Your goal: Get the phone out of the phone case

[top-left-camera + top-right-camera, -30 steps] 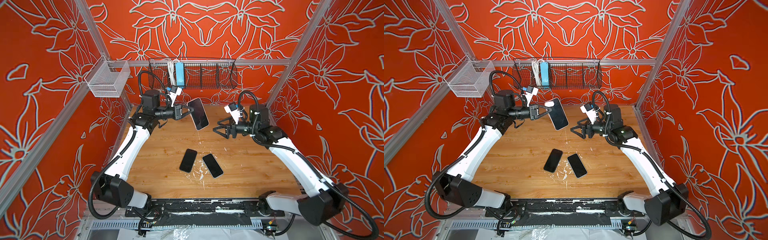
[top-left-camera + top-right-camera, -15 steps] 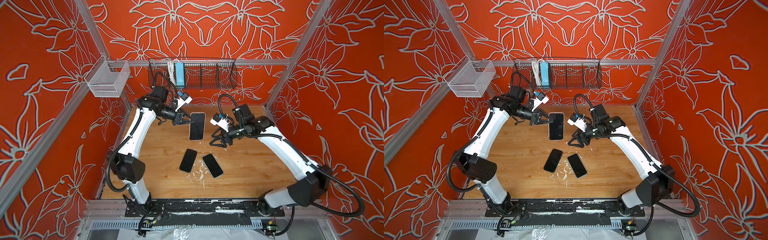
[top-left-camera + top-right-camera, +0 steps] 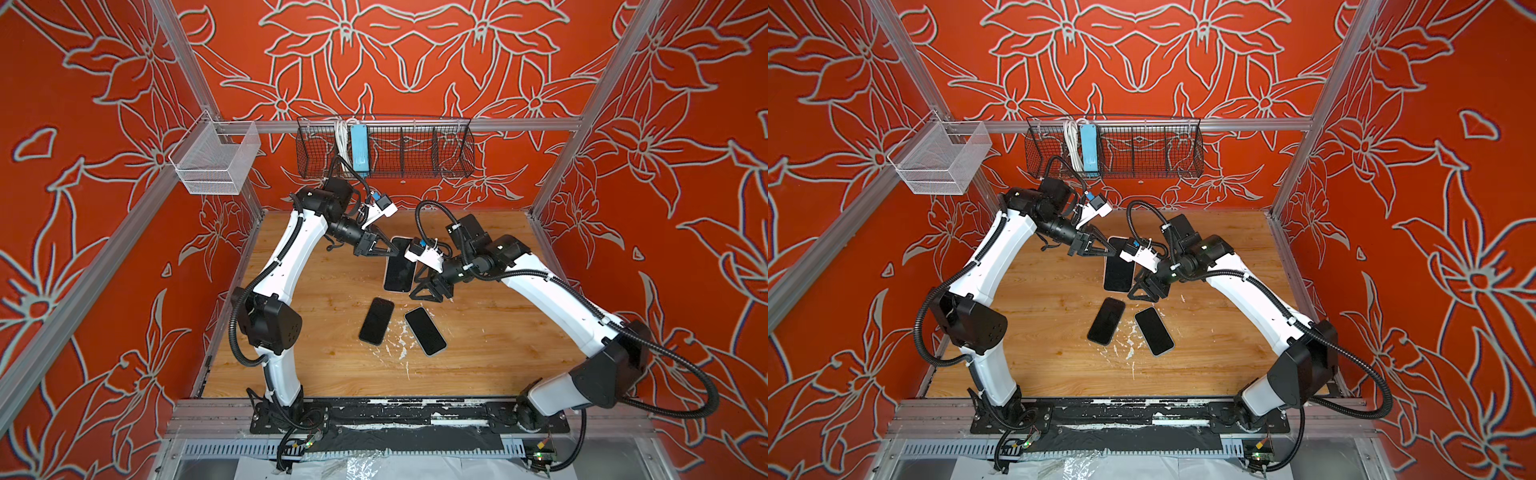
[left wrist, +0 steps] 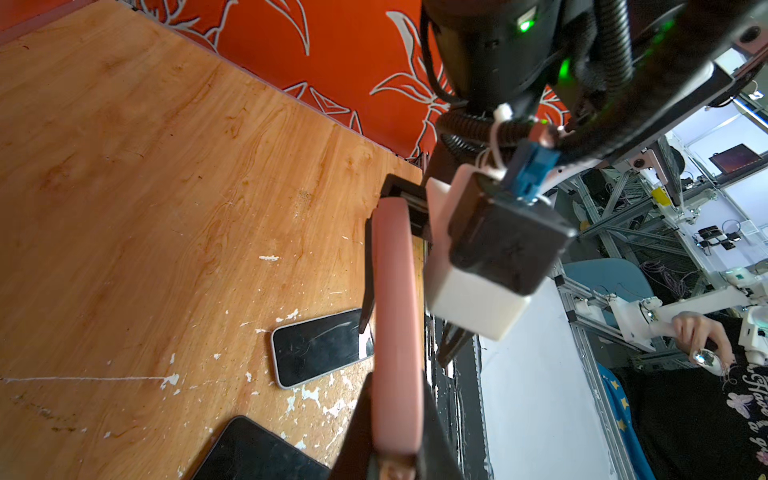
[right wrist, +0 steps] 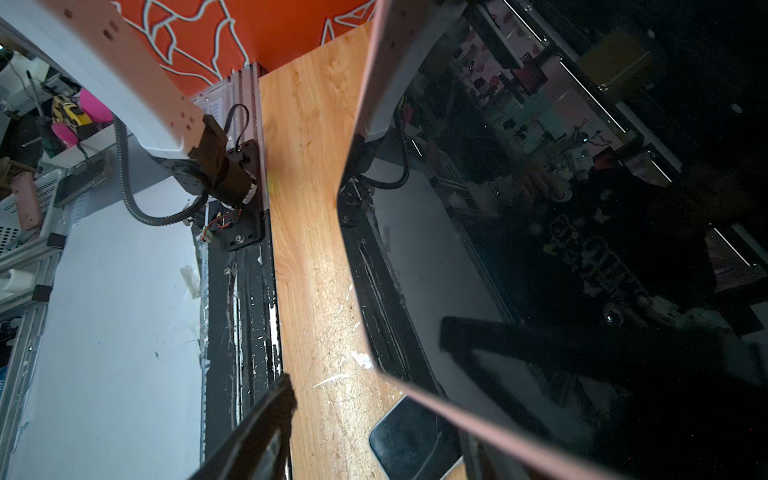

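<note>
Left tool (image 3: 392, 252) pinches the cased phone (image 3: 399, 274) by its top edge; right tool (image 3: 415, 286), spread, straddles its long edge; bare tabletop (image 3: 490, 332) beyond

The phone case (image 4: 392, 332) is pink, the walls (image 3: 415, 62) orange with pale flower outlines, the table (image 3: 478, 332) wood-grained.

In a top view, the left fingers (image 3: 1100, 250) pinch the far left corner of a dark phone (image 3: 1119, 272), which is held screen-up over the wooden surface (image 3: 1038, 299). The right fingers (image 3: 1134, 289) stand spread at its near right edge. Nearer the front, a second phone (image 3: 1106, 320) and a third phone (image 3: 1153, 331) lie flat, just apart, among white scuffs. A black wire basket (image 3: 1142, 145) hangs on the back wall.
</note>
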